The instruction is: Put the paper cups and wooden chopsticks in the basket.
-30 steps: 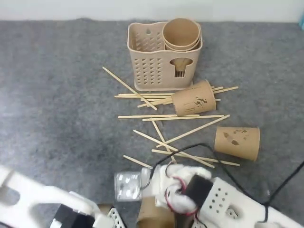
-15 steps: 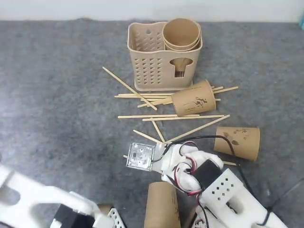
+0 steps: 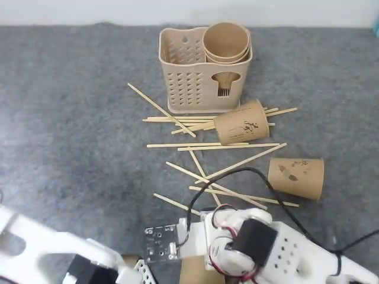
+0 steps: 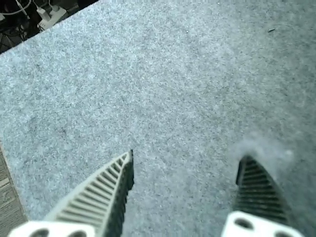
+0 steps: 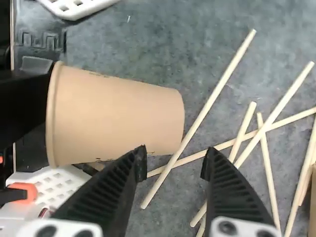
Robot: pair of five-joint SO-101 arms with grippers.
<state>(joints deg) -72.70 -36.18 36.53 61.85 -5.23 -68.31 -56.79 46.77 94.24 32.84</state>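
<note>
The paper cup (image 5: 113,118) lies on its side at the high view's bottom centre, just beside the right gripper (image 5: 175,155), crosswise to its spread fingers; the left gripper (image 4: 186,158), also spread, faces bare carpet (image 4: 173,74).

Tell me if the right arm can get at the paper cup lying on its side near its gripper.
Probably yes. The right gripper is open and sits close by the narrow end of the paper cup, with nothing over the cup. One chopstick lies beside that end and could get caught.

white perforated arm shells (image 3: 287,255), black motor block (image 3: 256,241), looping black cable (image 3: 239,170), ridged right pincer (image 5: 173,160)
</note>
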